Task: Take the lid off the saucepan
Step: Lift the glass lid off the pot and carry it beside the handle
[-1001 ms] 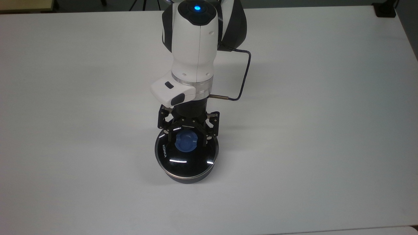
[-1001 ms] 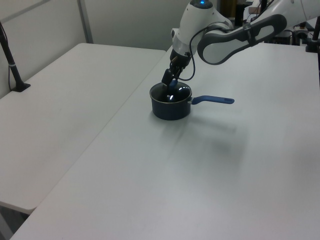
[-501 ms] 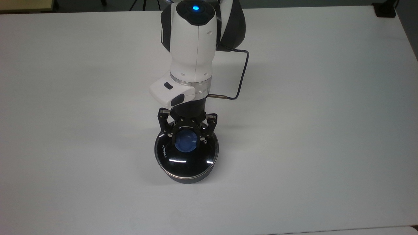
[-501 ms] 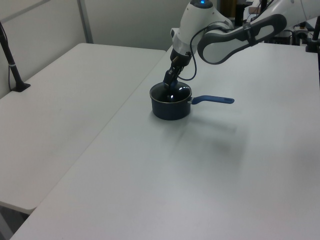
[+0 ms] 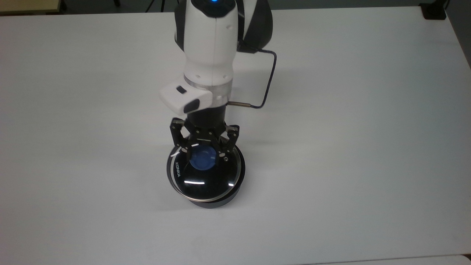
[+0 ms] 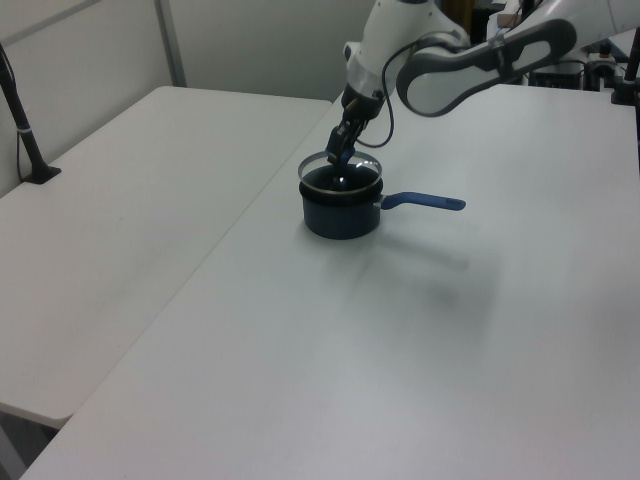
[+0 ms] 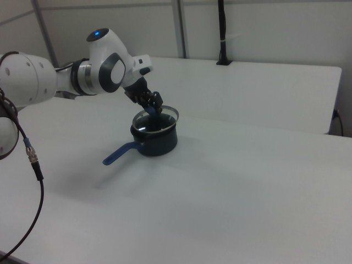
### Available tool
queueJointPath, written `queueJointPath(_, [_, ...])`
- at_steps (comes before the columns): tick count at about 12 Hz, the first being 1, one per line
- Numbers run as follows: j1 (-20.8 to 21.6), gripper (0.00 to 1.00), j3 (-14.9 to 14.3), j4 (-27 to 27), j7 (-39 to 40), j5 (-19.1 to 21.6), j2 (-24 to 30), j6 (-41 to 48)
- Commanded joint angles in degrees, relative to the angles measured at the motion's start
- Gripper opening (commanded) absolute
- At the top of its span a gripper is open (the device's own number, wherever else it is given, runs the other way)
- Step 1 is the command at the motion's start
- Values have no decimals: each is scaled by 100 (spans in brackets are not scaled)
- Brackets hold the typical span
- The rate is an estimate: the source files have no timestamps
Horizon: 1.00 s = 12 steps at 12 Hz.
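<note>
My claw [image 5: 204,154] is clamped on the blue knob of the lid [image 5: 204,176], low of centre in the top view, and the lift is under way: the glass disc sits off-centre over the saucepan [image 5: 217,200], whose dark wall peeks out at the lower right of the lid. In the left view the lid [image 6: 340,164] hangs tilted just above the saucepan [image 6: 341,209], near upper centre of the frame, its blue handle pointing toward the left view's right across the white worktop [image 6: 420,330]. Next, I judge, comes a steady rise and a sideways carry clear of the rim. My linkage hides part of the knob, so how deep my grip sits I cannot make out.
</note>
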<state>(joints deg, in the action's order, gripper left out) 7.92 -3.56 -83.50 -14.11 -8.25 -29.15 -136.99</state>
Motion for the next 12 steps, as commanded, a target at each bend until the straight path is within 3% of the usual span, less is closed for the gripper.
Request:
queueJointPath(1, [-62,42,-39,-658,67,25,760,635])
queueJointPath(2, [-106,38,-48,-825,127,16,918,908])
queueJointPath(6, [-729,37,-48,-2221,566,16,2026,937])
queueJointPath(9, [-1125,37,-48,-2916,1006,8,2115,840])
queueJointPath(11, [-1082,37,-48,-3600,981,-45,2124,37])
queueJointPath(12, [-1073,37,-48,-3656,937,-45,2107,-238])
